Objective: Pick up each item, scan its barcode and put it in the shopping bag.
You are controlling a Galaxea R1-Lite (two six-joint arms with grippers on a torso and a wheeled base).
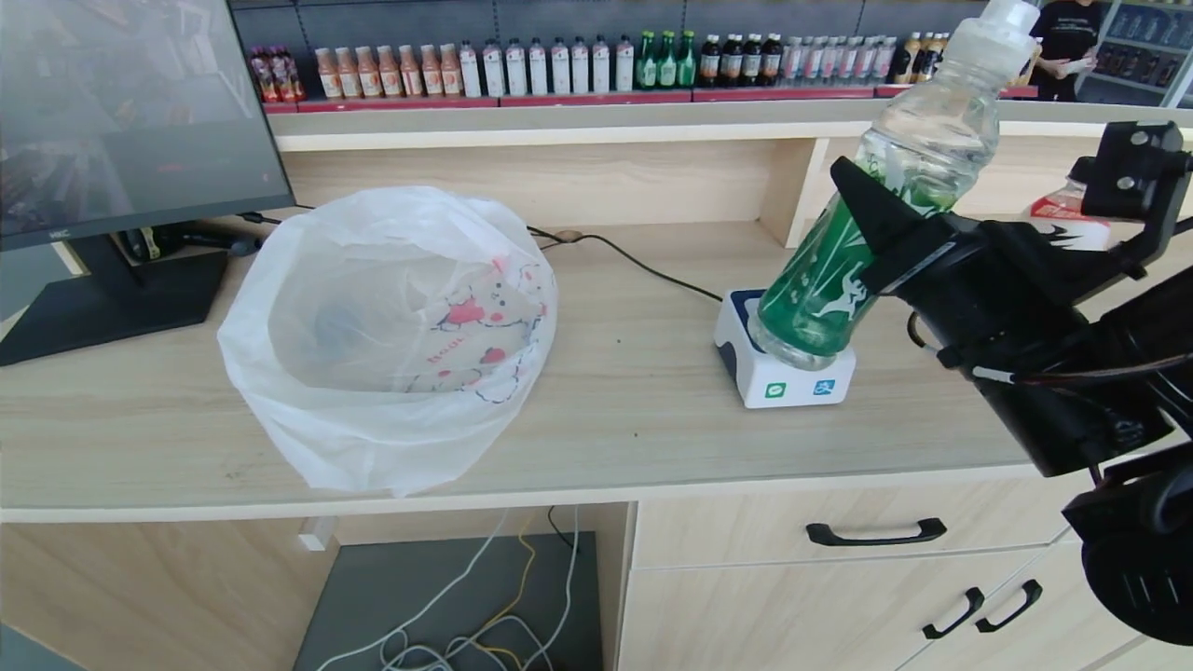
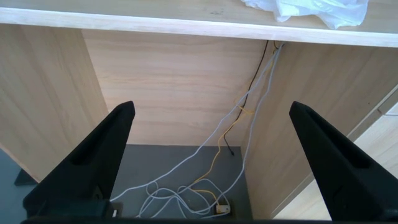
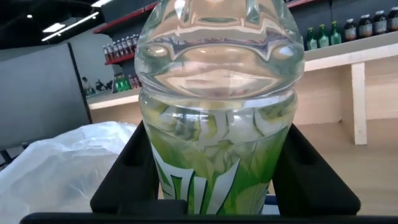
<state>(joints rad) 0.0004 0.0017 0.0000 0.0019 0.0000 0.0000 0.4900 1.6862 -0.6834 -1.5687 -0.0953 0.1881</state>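
A clear bottle with a green label is held tilted in my right gripper, its base just over the small white and blue scanner on the counter. In the right wrist view the bottle sits between the gripper's black fingers. The white plastic shopping bag stands open to the scanner's left, and its edge shows as a bag corner above the counter lip. My left gripper hangs open below the counter, facing cables on the floor.
A monitor on a black stand sits at the counter's back left. A black cable runs along the counter to the scanner. Another bottle stands behind my right arm. Drawers with black handles are below.
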